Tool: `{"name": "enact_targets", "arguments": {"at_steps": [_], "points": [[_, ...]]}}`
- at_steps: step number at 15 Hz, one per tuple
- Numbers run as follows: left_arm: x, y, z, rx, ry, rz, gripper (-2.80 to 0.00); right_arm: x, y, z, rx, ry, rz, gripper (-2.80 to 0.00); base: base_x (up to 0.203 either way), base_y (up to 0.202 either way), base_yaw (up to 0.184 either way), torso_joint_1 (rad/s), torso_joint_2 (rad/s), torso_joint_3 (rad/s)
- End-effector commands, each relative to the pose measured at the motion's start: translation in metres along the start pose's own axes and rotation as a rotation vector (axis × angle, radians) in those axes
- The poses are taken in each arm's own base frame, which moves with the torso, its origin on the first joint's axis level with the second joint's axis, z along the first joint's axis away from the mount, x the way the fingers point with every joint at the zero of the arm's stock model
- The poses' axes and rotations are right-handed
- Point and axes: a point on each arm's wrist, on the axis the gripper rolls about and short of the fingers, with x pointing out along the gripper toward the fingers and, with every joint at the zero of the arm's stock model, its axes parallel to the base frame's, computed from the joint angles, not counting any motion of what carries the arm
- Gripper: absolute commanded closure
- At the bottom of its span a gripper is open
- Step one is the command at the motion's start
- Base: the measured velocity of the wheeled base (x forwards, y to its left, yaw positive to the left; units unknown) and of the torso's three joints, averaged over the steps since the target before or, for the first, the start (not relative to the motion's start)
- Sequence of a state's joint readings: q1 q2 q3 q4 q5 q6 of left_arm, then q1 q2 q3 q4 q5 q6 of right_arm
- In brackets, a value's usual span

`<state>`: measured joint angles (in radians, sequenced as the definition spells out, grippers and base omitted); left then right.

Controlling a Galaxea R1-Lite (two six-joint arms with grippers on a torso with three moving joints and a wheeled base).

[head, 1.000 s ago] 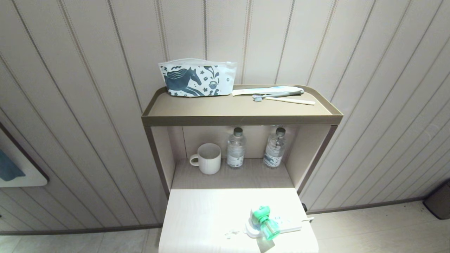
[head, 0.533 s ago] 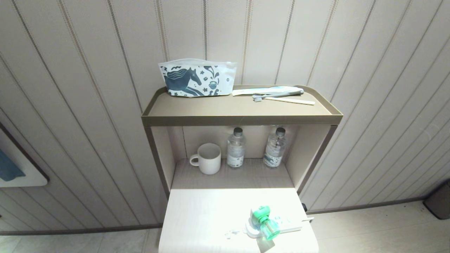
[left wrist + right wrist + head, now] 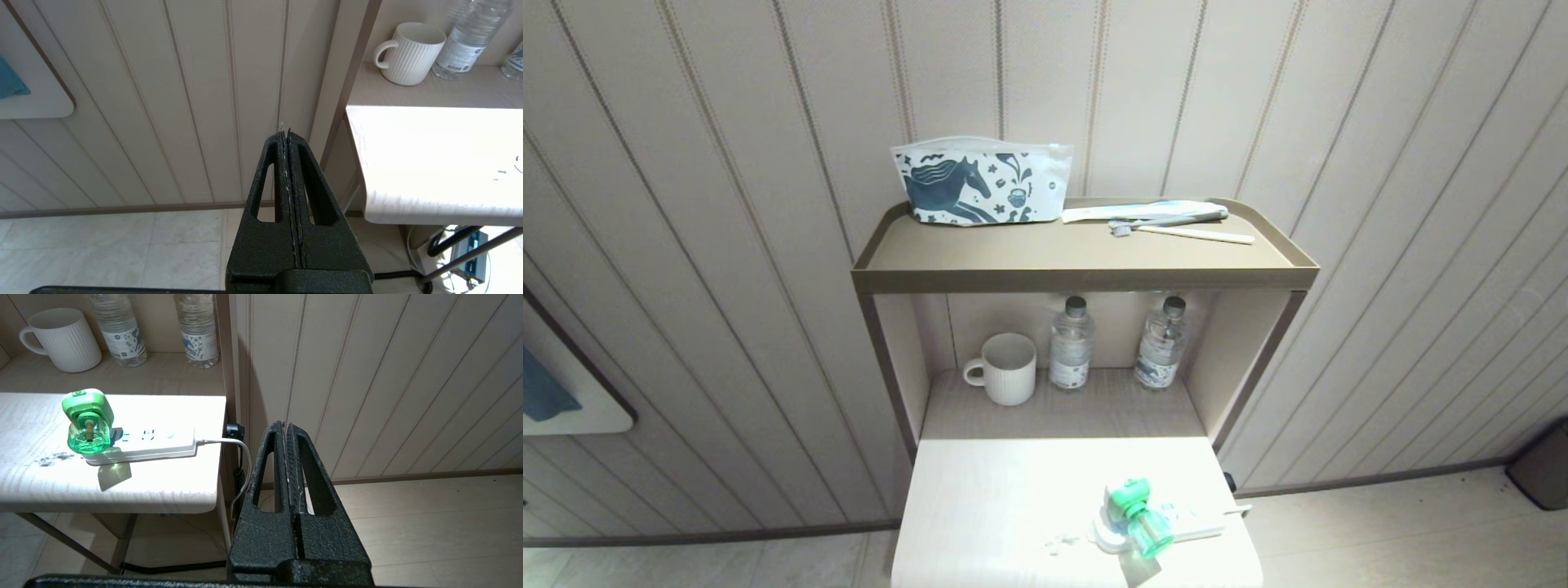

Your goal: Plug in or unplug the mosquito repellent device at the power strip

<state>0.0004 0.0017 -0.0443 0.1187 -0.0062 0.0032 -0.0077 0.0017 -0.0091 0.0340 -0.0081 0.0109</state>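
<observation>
The mosquito repellent device (image 3: pixel 87 422) is seated in the end socket of the power strip (image 3: pixel 155 443), which lies near the front right corner of the table (image 3: pixel 171 486), so plugging in is judged to be done. The right gripper (image 3: pixel 286 428) is held off the table's right edge with its jaws pressed together and empty; the left gripper (image 3: pixel 285 136), likewise closed on nothing, is parked off the left edge. For any later unplugging, the jaws should be widened before the rounded head is reached, and the device is best pulled straight out so the light strip is not dragged.

We note both grippers, left gripper (image 3: pixel 288 134) and right gripper (image 3: pixel 284 426): matte black, rough-textured, tapered triangular fingers with slot-shaped cutouts.
</observation>
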Motion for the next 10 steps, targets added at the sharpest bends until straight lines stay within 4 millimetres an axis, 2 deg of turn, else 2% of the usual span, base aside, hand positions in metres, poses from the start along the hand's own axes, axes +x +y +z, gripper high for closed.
{"name": "enact_targets", "arguments": {"at_steps": [1,10], "points": [[0.0,0.0,0.0001,0.0,-0.001,0.0,0.0,0.0002,0.0,0.0,0.0,0.004,0.0,0.0,0.0,0.0,0.0,0.0,0.0,0.0],[0.0,0.0,0.0,0.0,0.001,0.0,0.0,0.0003,0.0,0.0004,-0.029,-0.011,0.0,0.0,0.0,0.0,0.0,0.0,0.0,0.0]]}}
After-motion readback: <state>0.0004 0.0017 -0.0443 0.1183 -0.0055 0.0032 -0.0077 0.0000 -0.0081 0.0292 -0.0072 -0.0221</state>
